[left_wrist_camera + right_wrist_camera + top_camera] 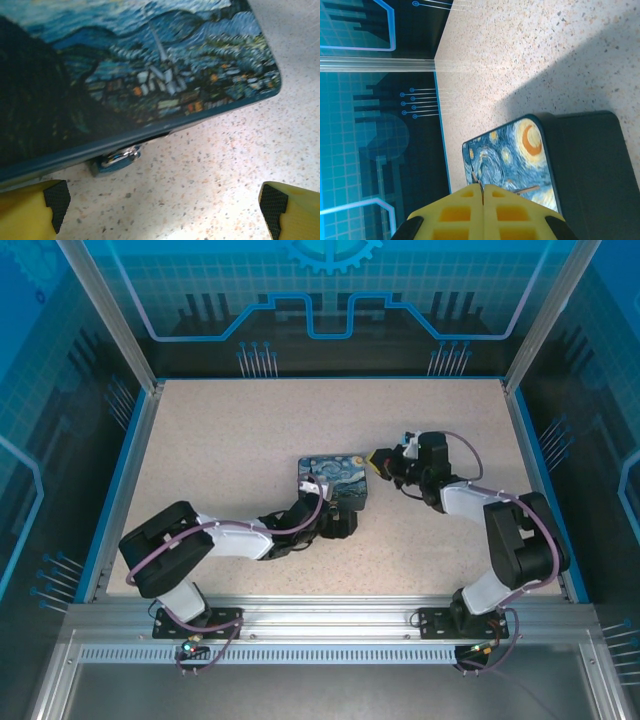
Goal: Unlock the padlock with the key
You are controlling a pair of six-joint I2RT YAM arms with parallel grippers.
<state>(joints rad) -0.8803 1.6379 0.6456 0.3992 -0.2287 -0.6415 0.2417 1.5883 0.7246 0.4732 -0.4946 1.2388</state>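
Speckled beige stone-look tabletop [220, 440] carries a large dark rectangular box [331, 480] printed with a swirling blue-and-yellow night sky, its lid down (whatever lies inside is hidden). The black-and-white left arm [235, 538] reaches across to the box's near edge, while the matching right arm [470, 502] bends in toward its right side. In the left wrist view, the left gripper [165, 205] hangs low over the table just in front of the box, its yellow, black-padded fingers [30, 210] spread wide with nothing between them. The right gripper [482, 192] hovers above the box's corner, yellow fingers pressed flat together; whether anything is pinched there cannot be told. A tiny blue-bodied padlock [117, 159] with a thin silvery shackle hangs under the box's front rim, above the tabletop.
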